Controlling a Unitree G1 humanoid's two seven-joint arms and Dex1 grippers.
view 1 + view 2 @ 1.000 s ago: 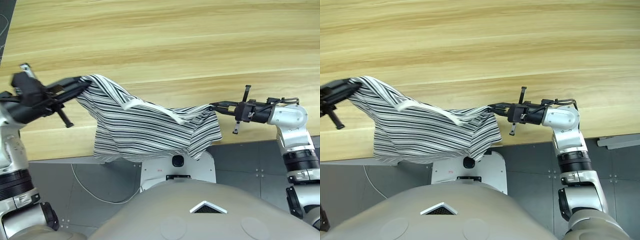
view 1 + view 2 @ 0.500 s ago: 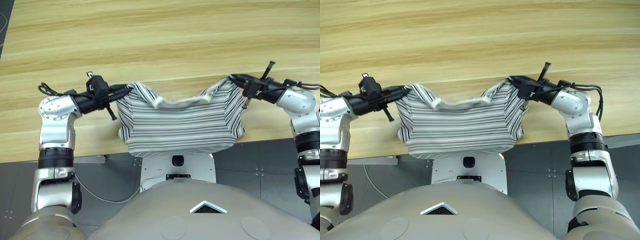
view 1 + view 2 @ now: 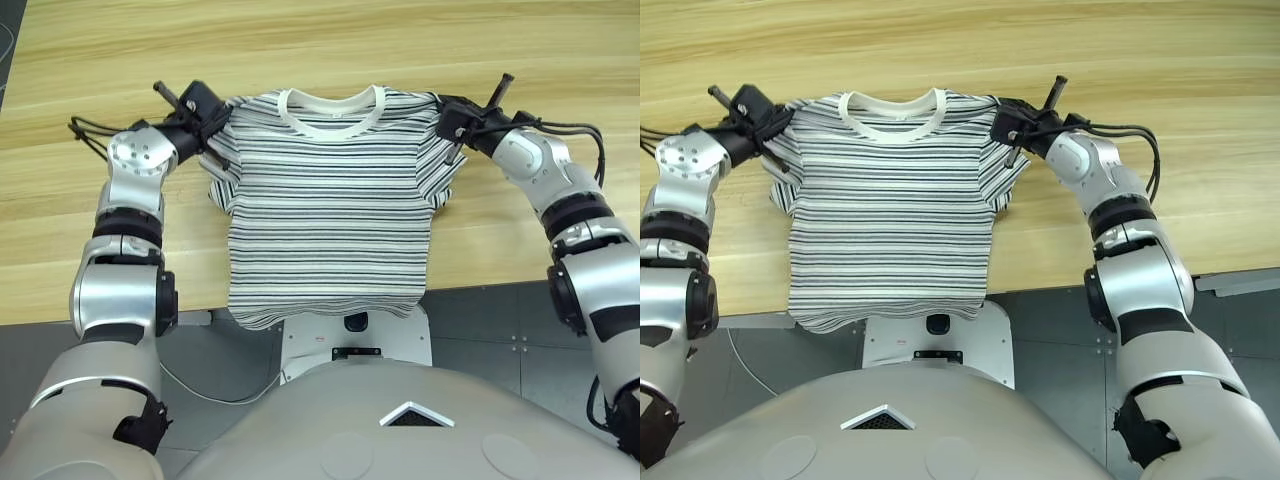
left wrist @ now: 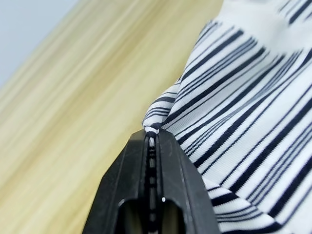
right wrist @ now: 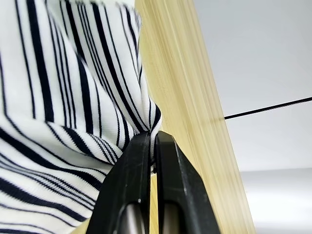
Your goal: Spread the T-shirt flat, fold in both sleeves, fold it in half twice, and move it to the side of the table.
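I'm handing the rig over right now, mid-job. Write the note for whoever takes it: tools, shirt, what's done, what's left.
Left tool: shut on the T-shirt at the shoulder on the robot's left.
Right tool: shut on the other shoulder.
T-shirt: lies on the wooden table, collar away from the robot, hem hanging over the near edge.
Done: spread nearly flat; the sleeves are a bit bunched and not folded.
Left: release, fold in both sleeves, fold in half twice, move it to the table's side.

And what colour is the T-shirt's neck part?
Plain white collar on the T-shirt, clearest from the left eye view.
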